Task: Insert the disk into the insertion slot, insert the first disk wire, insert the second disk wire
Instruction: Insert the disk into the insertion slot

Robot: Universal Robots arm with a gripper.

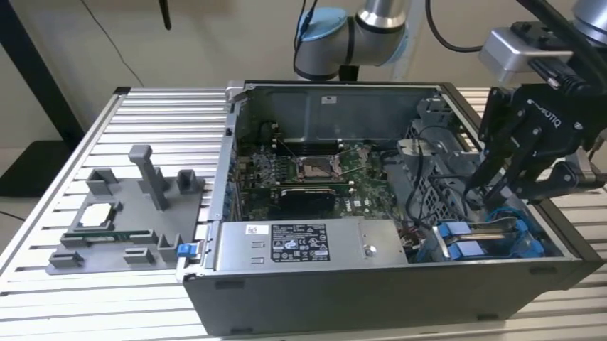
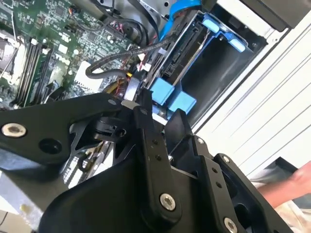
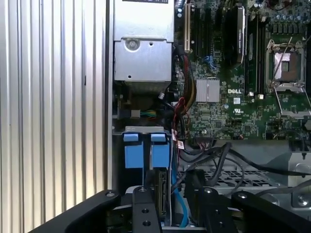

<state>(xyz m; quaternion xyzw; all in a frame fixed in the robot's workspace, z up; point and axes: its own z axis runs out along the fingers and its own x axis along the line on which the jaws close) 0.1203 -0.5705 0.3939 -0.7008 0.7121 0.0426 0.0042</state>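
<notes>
Disk (image 2: 184, 51) in its blue carrier is sitting on edge inside the insertion slot (image 1: 524, 240), at the exterior view's right end of the PC case (image 1: 379, 298). Gripper (image 1: 493, 193) is hovering just above it, fingers (image 3: 143, 204) spread to either side of the disk's edge. Black cables (image 3: 214, 155) are lying beside the bay.

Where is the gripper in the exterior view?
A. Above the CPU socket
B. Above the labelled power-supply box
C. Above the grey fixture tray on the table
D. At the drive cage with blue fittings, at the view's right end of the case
D: the gripper hangs just above the insertion slot with its blue fittings, at the exterior view's right end of the open computer case.
</notes>
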